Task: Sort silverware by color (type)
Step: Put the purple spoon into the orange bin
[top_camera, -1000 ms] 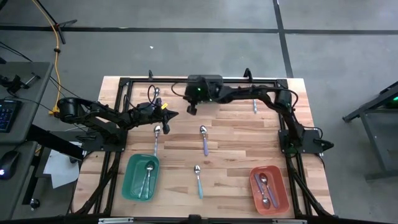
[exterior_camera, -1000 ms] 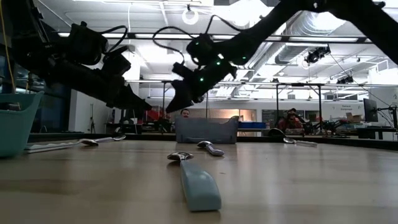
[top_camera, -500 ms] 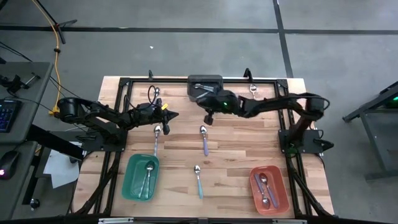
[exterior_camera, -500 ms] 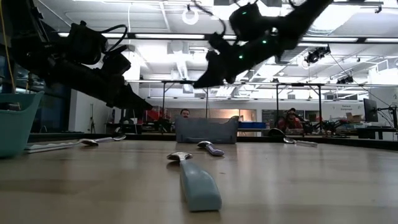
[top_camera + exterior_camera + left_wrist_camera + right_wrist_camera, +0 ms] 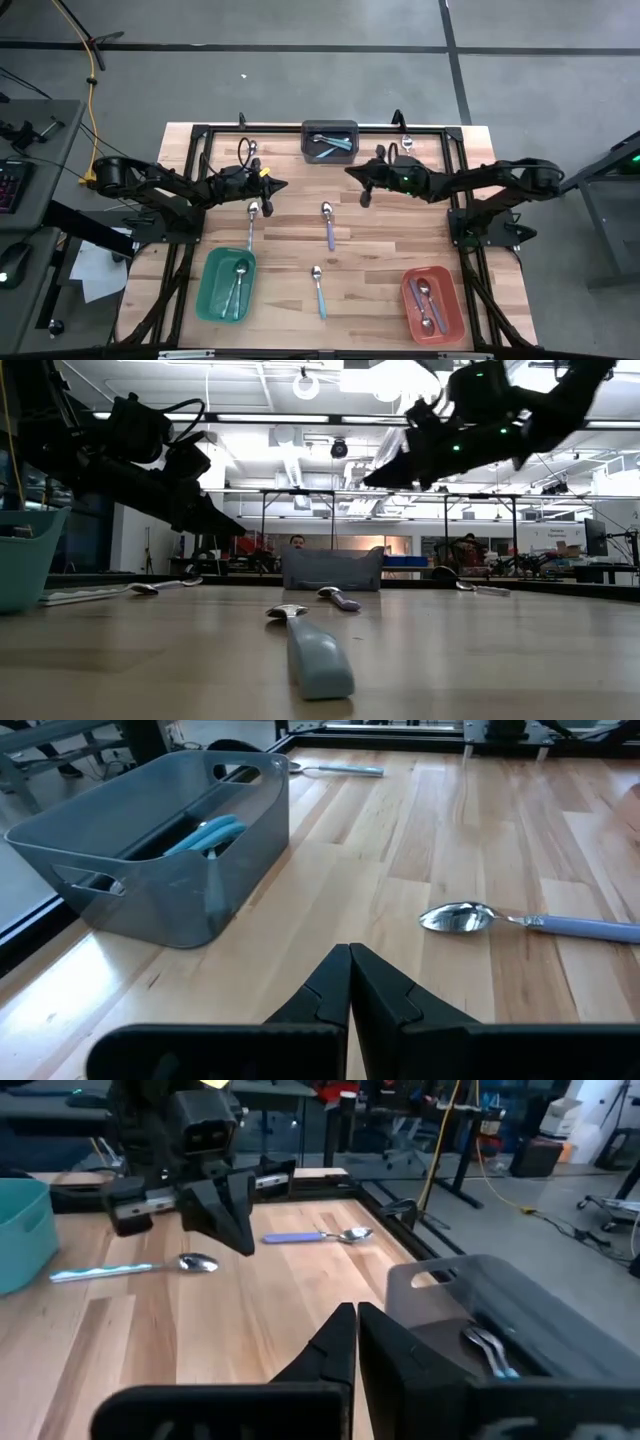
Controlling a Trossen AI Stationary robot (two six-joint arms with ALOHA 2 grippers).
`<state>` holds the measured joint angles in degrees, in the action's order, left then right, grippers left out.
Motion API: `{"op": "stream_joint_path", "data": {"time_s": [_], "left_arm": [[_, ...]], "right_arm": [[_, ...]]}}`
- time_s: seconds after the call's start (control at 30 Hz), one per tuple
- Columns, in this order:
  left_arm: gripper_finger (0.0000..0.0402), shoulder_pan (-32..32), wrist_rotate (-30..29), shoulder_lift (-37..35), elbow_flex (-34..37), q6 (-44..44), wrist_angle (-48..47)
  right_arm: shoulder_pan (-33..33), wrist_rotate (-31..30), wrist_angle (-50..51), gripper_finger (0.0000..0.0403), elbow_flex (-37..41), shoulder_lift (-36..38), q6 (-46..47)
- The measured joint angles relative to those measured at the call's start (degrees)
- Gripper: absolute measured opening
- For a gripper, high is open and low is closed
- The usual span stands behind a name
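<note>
Two dark arms reach in over the wooden bench (image 5: 380, 230) from either side, both above its far half; the left gripper (image 5: 281, 184) hangs left of centre with its jaws pressed together and empty, and the right gripper (image 5: 351, 171) hangs just right of the grey bin (image 5: 330, 140), jaws likewise pressed together on nothing. Three bins come next: the grey bin at the far edge holds teal-handled pieces lying roughly crosswise, the green bin (image 5: 226, 285) at the near left holds spoons with handles toward the near edge, and the red bin (image 5: 433, 305) at the near right holds purple-handled spoons laid in opposite directions. Loose silverware lies apart on the bench: a light blue spoon (image 5: 251, 227) by the left gripper, a purple spoon (image 5: 329, 225) at centre and another light blue spoon (image 5: 319, 290) nearer, each with its long axis running far to near, bowl at the far end.
</note>
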<state>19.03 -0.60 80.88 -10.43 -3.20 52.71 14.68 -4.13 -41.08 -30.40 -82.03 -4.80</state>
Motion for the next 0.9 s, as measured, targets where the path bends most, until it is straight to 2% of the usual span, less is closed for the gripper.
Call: {"op": "stream_joint_path", "data": {"time_s": [0.37, 0.9], "left_arm": [[0.0000, -0.27, 0.19, 0.33, -0.01, 0.00, 0.13], [0.0000, -0.44, 0.16, 0.35, -0.01, 0.00, -0.07]], "right_arm": [[0.00, 0.08, 1.37, 0.0000, 5.67, 10.38, -0.07], [-0.26, 0.03, 1.83, 0.0000, 5.58, 10.96, 0.36]]}}
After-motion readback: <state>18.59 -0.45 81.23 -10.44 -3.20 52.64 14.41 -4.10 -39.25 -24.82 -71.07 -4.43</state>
